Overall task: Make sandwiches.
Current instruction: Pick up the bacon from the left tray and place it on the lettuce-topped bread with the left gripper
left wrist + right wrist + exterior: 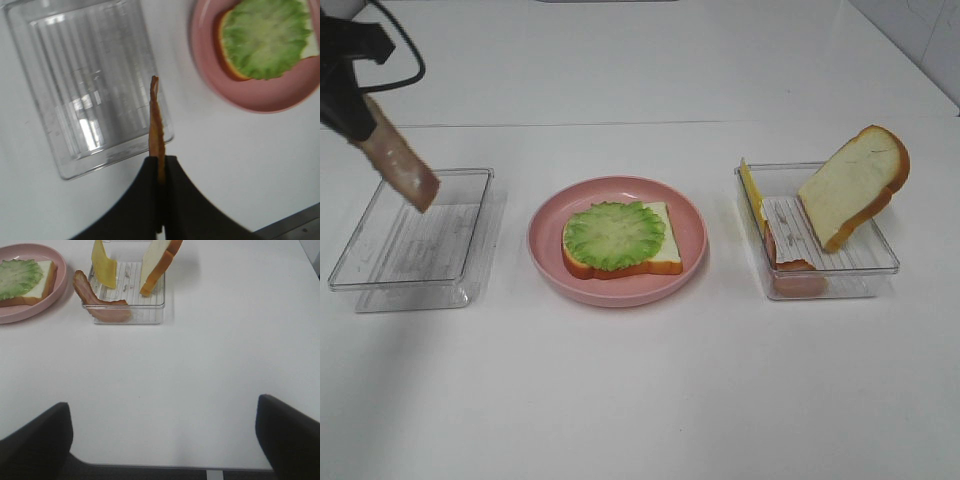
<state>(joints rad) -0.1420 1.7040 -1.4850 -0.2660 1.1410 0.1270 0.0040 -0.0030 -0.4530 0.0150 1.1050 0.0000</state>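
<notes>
The sandwich stack on the pink plate is one white bread slice with a ruffled green lettuce leaf on top. My left gripper hangs at the far left, above the left clear tray. It is shut on a reddish-brown meat strip, which dangles from it. In the left wrist view the strip stands edge-on in the left gripper. My right gripper is open and holds nothing; its fingers are far apart over bare table.
The right clear tray holds a leaning bread slice, a yellow cheese slice and another meat strip. The left tray has nothing in it. White table surrounds everything.
</notes>
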